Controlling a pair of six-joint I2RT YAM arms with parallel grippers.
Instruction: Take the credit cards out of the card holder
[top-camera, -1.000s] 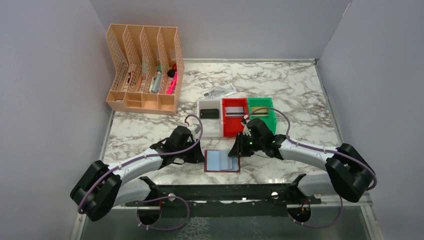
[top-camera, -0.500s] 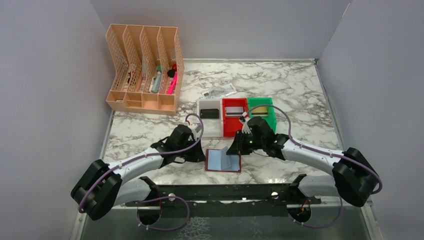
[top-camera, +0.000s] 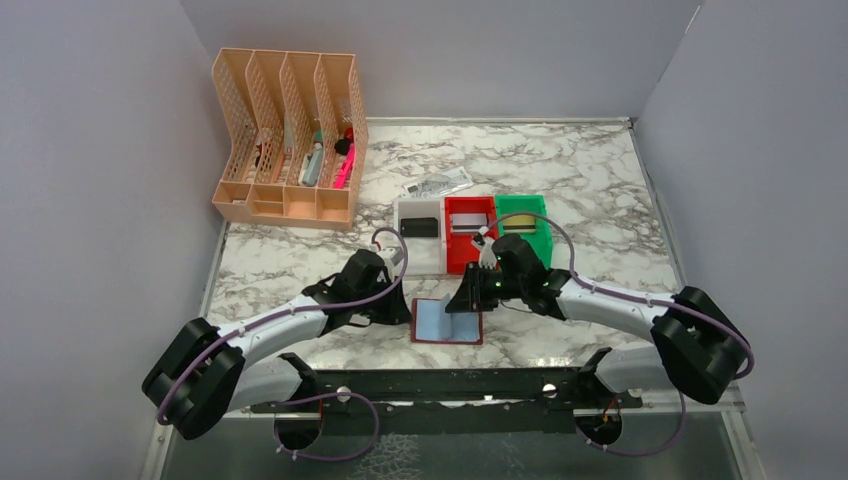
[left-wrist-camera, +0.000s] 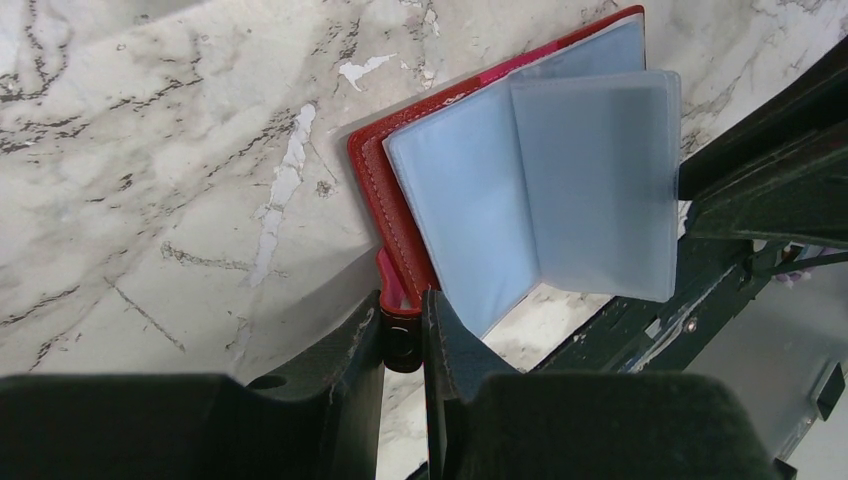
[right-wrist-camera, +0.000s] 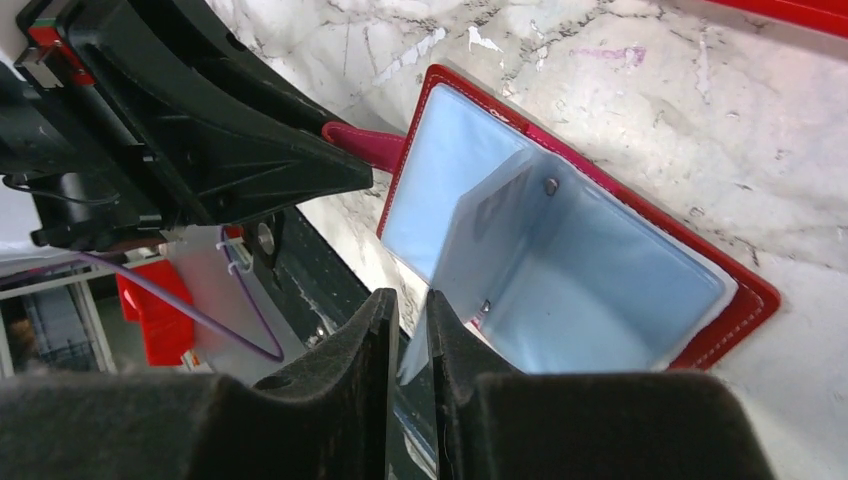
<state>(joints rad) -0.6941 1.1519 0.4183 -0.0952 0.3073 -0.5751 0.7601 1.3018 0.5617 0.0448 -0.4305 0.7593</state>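
Note:
The maroon card holder (top-camera: 462, 340) lies open on the marble near the front edge, its bluish-clear sleeves facing up. My left gripper (top-camera: 405, 312) is shut on its side tab (left-wrist-camera: 398, 300) and pins it at the left edge (left-wrist-camera: 372, 185). My right gripper (top-camera: 466, 300) is shut on one plastic sleeve (right-wrist-camera: 478, 250) and holds it up off the open holder (right-wrist-camera: 745, 300). No card shows in the sleeves in view. A black card (top-camera: 418, 227), a silver card (top-camera: 468, 224) and a gold card (top-camera: 514, 222) lie in the bins behind.
A white bin (top-camera: 420, 258), a red bin (top-camera: 462, 260) and a green bin (top-camera: 540, 240) stand in a row just behind the holder. A white printed tag (top-camera: 438, 185) lies further back. An orange file organizer (top-camera: 288, 140) stands at the back left. Grey walls enclose the table.
My right gripper has lifted one sleeve from flat to standing and shifted slightly left and back. My left gripper has stayed on the tab.

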